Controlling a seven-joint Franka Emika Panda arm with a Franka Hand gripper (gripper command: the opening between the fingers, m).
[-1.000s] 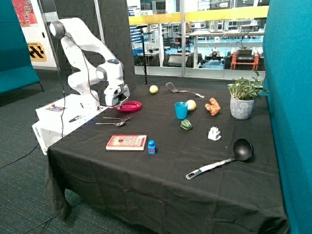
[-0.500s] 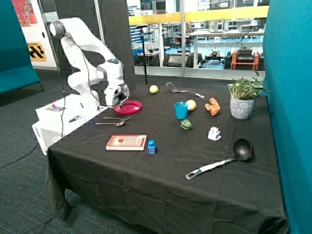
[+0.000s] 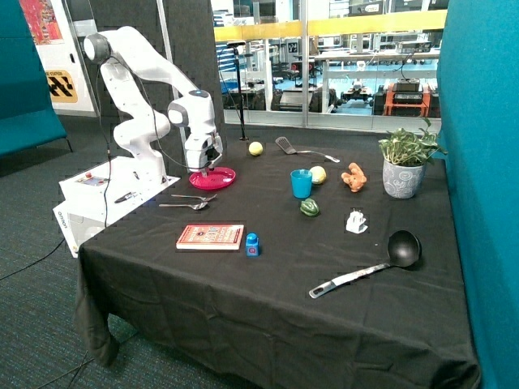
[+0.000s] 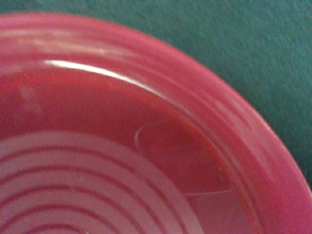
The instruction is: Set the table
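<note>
The table [image 3: 268, 292] is a wide square one under black cloth. A red plate [image 3: 221, 176] lies near its far corner by the robot base. My gripper [image 3: 208, 167] hangs right over the plate's near side, very close to it. The wrist view is filled by the red plate [image 4: 146, 146], with its rim and pale rings on the inner surface. A spoon [image 3: 185, 206] and a fork [image 3: 195, 197] lie side by side just in front of the plate. A blue cup [image 3: 301, 183] stands upright toward the middle.
A red book [image 3: 210, 237] and a blue block [image 3: 252, 244] lie near the front. A black ladle [image 3: 381, 259], a white object [image 3: 356, 221], a green pepper [image 3: 309, 207], a potted plant [image 3: 404, 166], an orange toy [image 3: 353, 177], a spatula [image 3: 304, 150] and a yellow ball [image 3: 255, 148] are spread around.
The arm has swung from the plate's outer edge toward the table's inside, and the gripper now stands over the plate. The plate has settled flat on the table, and the cutlery has not moved.
</note>
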